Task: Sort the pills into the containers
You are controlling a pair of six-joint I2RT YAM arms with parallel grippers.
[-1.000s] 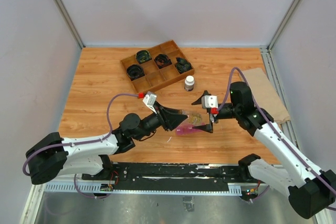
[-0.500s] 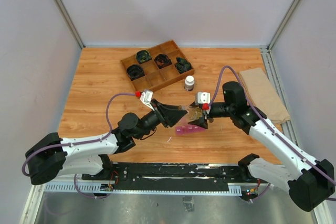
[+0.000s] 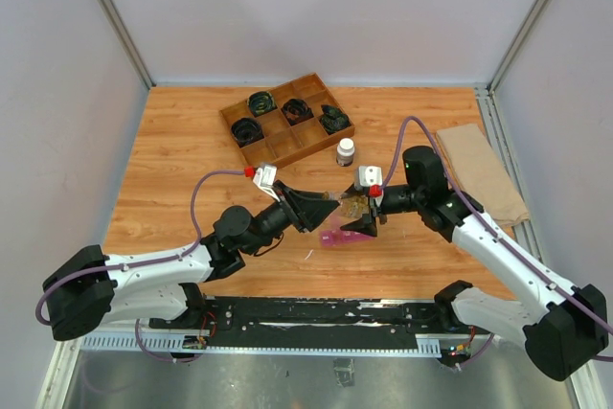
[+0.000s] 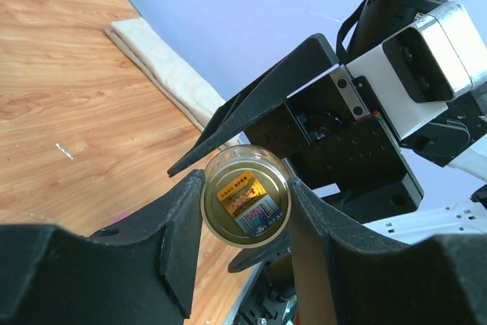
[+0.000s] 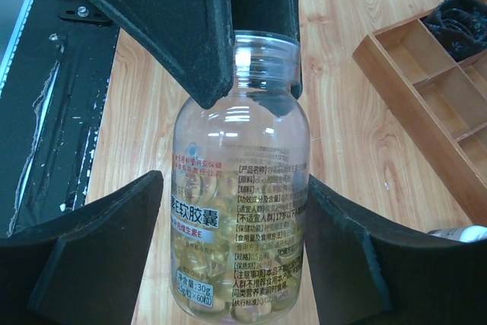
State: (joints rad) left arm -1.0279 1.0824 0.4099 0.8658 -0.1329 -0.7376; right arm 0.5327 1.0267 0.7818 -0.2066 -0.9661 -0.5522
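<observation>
The jar (image 5: 240,150), pills (image 5: 221,264) inside, is clenched at its neck by the left pincer (image 4: 245,192), long axis aimed into the right pincer (image 5: 234,188), whose grip cannot be told. The strip (image 3: 335,238) lies on the tabletop (image 3: 192,141) below the jar.

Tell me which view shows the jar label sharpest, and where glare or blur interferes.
Right wrist: the jar label is sharp and legible, small glare spots near the neck. Left wrist: only the jar's round end shows, sharp, label tiny. Top external: evenly lit, jar too small to read.
</observation>
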